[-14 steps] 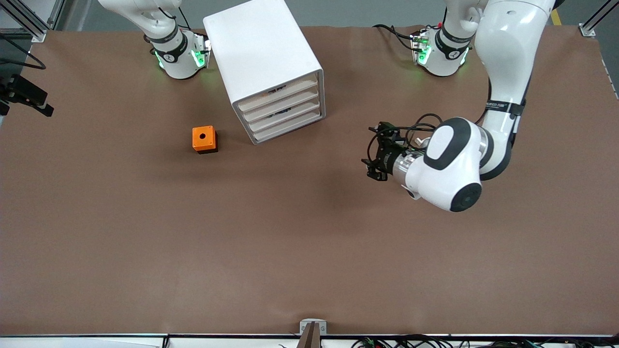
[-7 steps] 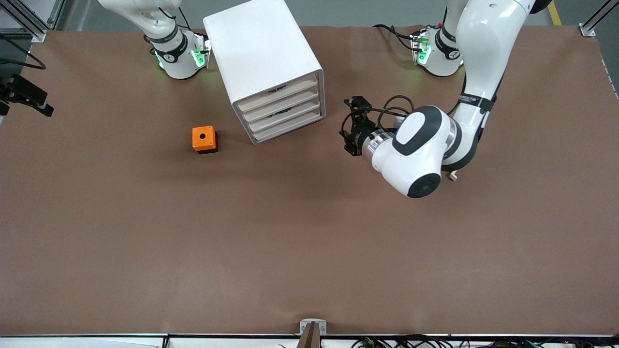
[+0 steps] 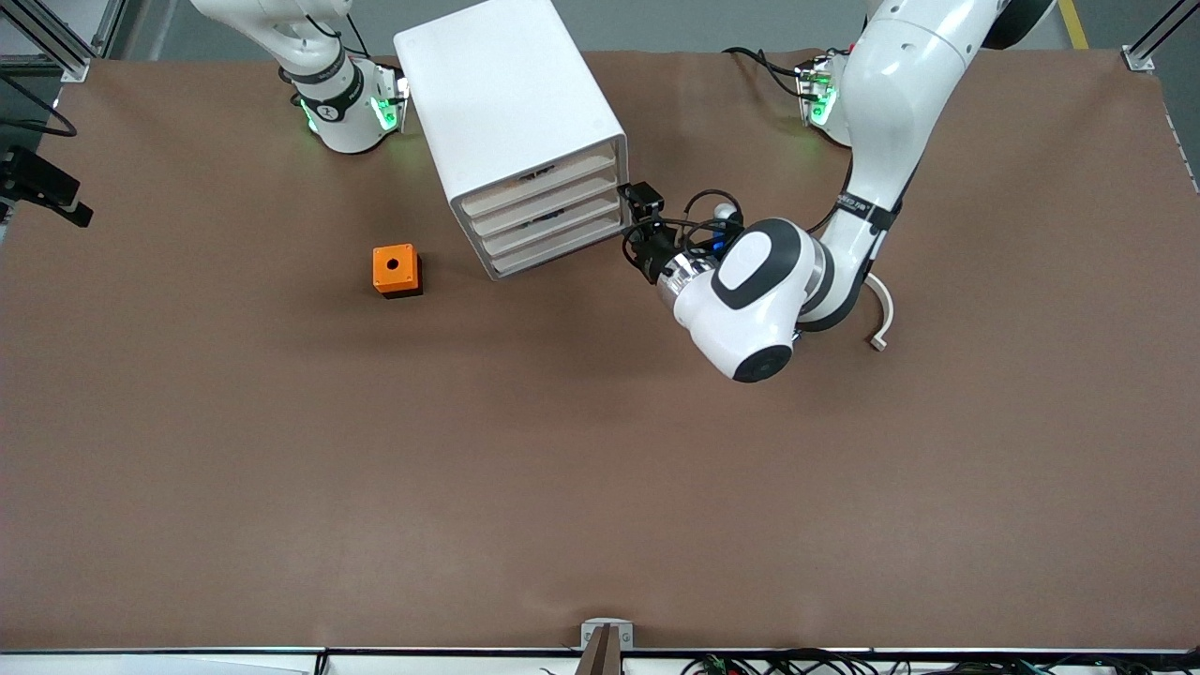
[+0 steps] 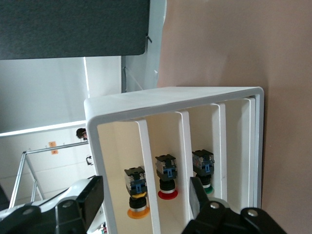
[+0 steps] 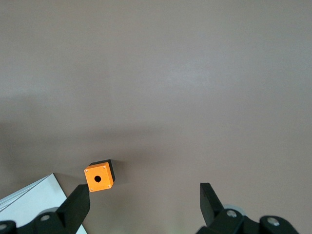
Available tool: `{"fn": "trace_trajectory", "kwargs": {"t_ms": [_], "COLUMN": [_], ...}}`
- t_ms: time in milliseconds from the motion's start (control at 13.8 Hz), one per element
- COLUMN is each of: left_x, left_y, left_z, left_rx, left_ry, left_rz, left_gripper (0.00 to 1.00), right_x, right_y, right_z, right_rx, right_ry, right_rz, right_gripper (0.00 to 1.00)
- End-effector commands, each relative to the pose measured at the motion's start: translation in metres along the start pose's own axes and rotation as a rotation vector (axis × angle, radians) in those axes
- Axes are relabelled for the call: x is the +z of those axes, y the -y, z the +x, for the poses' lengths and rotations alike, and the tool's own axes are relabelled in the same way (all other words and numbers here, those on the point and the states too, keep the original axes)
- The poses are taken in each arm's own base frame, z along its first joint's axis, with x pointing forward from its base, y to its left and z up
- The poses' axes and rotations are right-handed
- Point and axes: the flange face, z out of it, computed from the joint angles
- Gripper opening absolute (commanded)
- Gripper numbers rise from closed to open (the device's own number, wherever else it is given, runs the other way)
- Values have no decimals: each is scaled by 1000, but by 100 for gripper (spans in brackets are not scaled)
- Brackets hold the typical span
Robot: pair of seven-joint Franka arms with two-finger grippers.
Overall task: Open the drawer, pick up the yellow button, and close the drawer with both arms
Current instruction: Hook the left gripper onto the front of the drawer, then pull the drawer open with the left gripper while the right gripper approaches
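Note:
The white cabinet (image 3: 511, 94) stands near the robots' bases, and its four drawers are all shut. The top drawer (image 3: 544, 180) shows a speck of orange. In the left wrist view the button (image 4: 138, 204), with an orange cap, black body and blue rear bit, lies in the top compartment. My left gripper (image 3: 636, 242) hovers well above the table, just in front of the drawer fronts at the cabinet's corner toward the left arm's end. It is open (image 4: 144, 200) with nothing between its fingers. My right gripper (image 5: 143, 191) is at the left edge of the front view. It hangs open high over the table, holding nothing.
An orange cube with a hole (image 3: 396, 270) sits beside the cabinet toward the right arm's end; the orange cube (image 5: 100, 176) also shows in the right wrist view. Buttons with a red cap (image 4: 167, 192) and a green cap (image 4: 205, 186) lie in the lower drawers. A metal bracket (image 3: 607, 634) sits at the table's front edge.
My left arm has swung across toward the cabinet, bringing its gripper from over bare table to just in front of the drawer fronts. The cabinet, cube and right arm have not moved.

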Motion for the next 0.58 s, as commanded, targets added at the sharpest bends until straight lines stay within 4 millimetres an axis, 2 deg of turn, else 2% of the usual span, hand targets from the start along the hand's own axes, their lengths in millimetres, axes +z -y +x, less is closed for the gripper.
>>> {"fn": "trace_trajectory", "kwargs": {"t_ms": [0,145,217,290,362,434,507], "left_x": [18,30,41,52,57,62,70], "left_y": [8,5,7,9,3,-2,-1], "left_z": [-17,-22,-26,-31,-30,-30,-33], "left_rx": [-2,12,31,38,30,25,28], "left_ry": [-2,-11,-20,-36,-42,-46,-57], "left_rz": [12,30,42,43,50,60,61], "left_gripper": [76,73,68,64,61,61,61], "right_x": [4,7,11,20,29,48,46], "right_y": [2,2,3,3,4,5,5], "right_z": [5,8,10,16,22,33,37], "right_rx": [-16,-17,-18,-20,-18,-20,-23], "right_ry": [8,12,16,32,46,75,66], "right_rz": [-1,-4,-8,-15,-22,-23,-24], "right_gripper": [100,100,100,100,100,100,100]}}
